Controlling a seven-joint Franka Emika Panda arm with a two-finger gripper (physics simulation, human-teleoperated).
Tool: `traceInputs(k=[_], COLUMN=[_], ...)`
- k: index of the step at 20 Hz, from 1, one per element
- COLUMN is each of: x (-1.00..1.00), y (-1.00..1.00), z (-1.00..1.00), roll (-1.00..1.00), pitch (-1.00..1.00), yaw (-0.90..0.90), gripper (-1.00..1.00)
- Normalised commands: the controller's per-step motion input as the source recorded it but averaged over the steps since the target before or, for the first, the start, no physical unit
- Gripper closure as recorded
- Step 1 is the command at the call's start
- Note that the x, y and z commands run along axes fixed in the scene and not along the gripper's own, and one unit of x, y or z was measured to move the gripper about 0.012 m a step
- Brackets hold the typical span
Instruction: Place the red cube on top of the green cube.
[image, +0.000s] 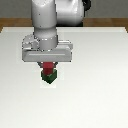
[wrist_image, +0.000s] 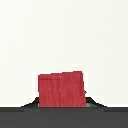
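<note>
Right up close in the wrist view, the red cube (wrist_image: 60, 89) fills the middle of the shot, matte and dark, with a dark band of gripper body running beneath it and nothing but plain white behind. Over in the exterior view, the white table (image: 100, 85) spreads wide and bare, a strip of brown wooden floor (image: 10, 23) showing beyond its far edge. Franka arm (image: 50, 20) stands tall over the middle of the table, gripper (image: 48, 64) pointing straight down. Red cube (image: 48, 68) sits askew on the green cube (image: 48, 77), and the green one rests on the table. Fingers are hidden under the broad hand, so whether they clasp the red cube or have let go, I cannot tell.
</note>
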Motion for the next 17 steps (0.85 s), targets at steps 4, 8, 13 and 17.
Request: traceInputs(k=[4,8,13,17], x=[0.0,0.0,0.0,0.0], y=[0.0,0.0,0.0,0.0], z=[0.0,0.0,0.0,0.0], roll=[0.0,0.0,0.0,0.0], pitch=[0.0,0.0,0.0,0.0], yaw=[0.0,0.0,0.0,0.0], gripper=[-1.0,-1.0,-1.0,-1.0])
